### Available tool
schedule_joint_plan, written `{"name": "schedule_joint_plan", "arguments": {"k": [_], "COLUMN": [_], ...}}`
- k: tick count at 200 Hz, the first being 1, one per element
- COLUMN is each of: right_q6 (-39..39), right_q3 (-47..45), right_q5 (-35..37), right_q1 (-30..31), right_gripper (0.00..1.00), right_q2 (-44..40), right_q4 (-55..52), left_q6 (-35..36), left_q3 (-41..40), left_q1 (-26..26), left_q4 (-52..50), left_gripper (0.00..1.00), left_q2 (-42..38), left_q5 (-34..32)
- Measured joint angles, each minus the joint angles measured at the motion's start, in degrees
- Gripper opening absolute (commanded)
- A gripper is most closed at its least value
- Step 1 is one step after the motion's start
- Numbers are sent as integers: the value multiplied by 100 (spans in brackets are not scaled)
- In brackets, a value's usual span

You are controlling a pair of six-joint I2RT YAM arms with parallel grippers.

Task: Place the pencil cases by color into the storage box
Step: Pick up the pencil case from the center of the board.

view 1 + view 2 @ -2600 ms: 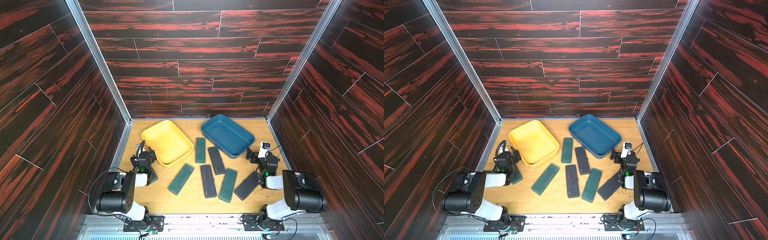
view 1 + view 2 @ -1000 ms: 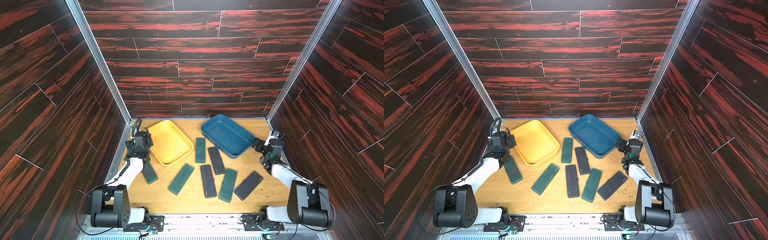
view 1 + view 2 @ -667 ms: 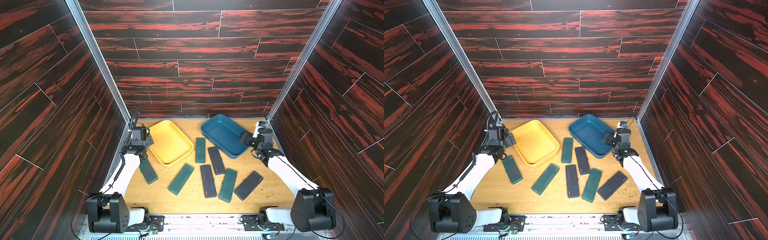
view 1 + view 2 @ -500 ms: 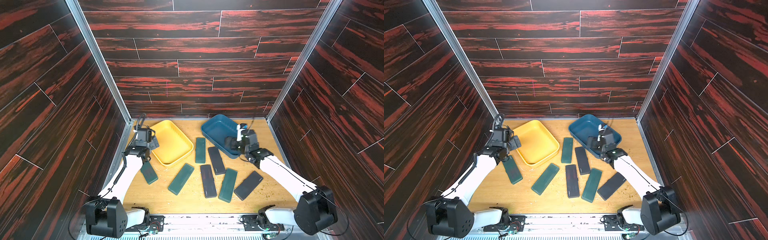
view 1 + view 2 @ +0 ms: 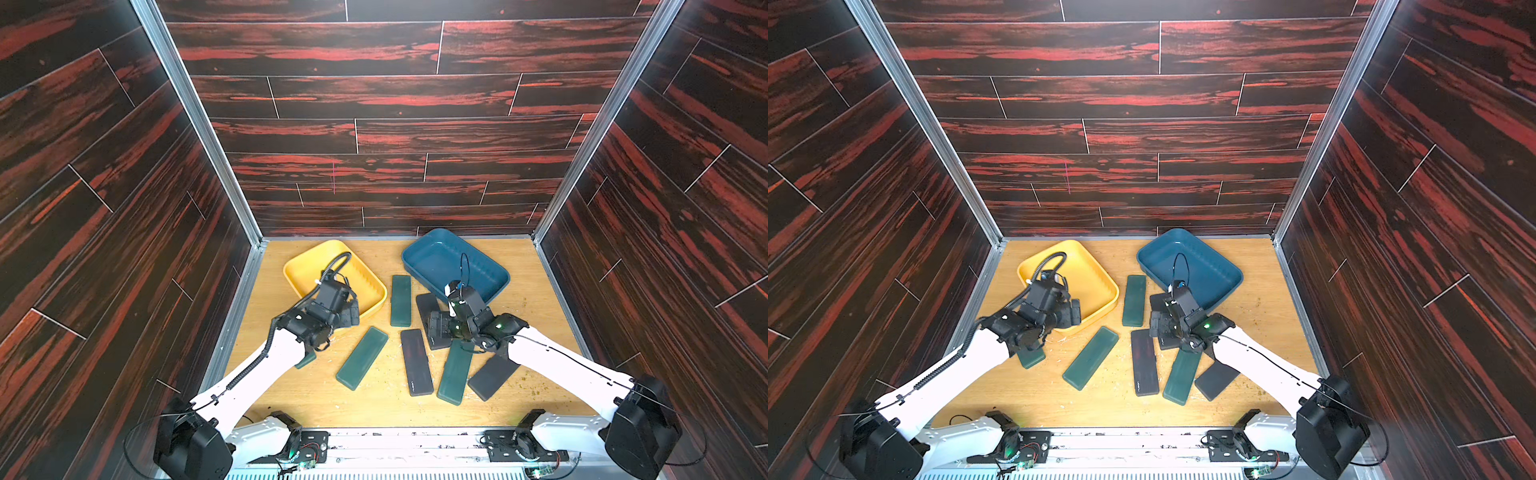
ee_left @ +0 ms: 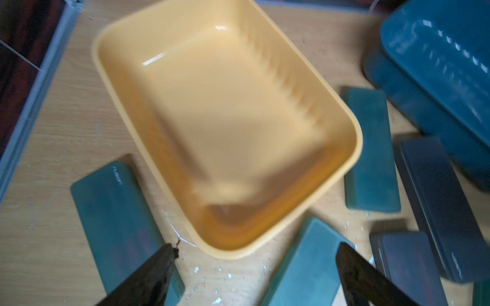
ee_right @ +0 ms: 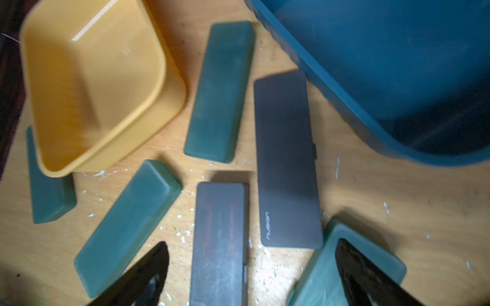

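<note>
Starting at the left gripper [image 6: 257,247]: wide open, holding nothing, above the near corner of the yellow tray [image 6: 124,87]. Just beside that corner, a dark green pencil case [image 6: 114,220] with a pale logo, flat on the wooden tabletop [image 6: 53,132] and partly hidden under the left arm in both top views. On the other side of the same corner, a second green case [image 5: 362,358], lying diagonally. Further out, between the yellow tray and the blue tray [image 5: 440,259], a third green case [image 5: 400,300], lengthwise, close to the yellow rim; touching or not, cannot tell.

Over to the right gripper [image 7: 253,245]: likewise spread wide and empty, hanging over the middle cluster, near the blue tray's front edge. Directly below the gap between its fingers, a black case [image 7: 220,238]. Alongside that, a black case with a pale logo [image 7: 286,164], close to the blue tray. Under one finger in the right wrist view, a fourth green case [image 7: 344,273]. Just beside that one, nearest the right arm, a third black case [image 5: 492,376], turned at an angle. All seven cases flat on the tabletop, outside both trays.
</note>
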Motion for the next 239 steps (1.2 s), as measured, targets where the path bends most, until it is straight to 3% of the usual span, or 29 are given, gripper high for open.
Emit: {"name": "schedule_joint_plan", "arguments": {"k": [91,239], "right_q6": [1056,2782], "right_q3": [-520,-1064], "right_q5": [-48,-68], "right_q1": [2,2], "right_gripper": [98,97], "right_q2": [-496,-966], "right_q4": [-289,-807], "left_q6": [92,398], "left_q3": [-140,-221], "left_q1": [-1416,-2142], "left_q4": [437,872], "left_gripper": [94,92], "left_q2": [490,595], "left_q5": [-184,-337]}}
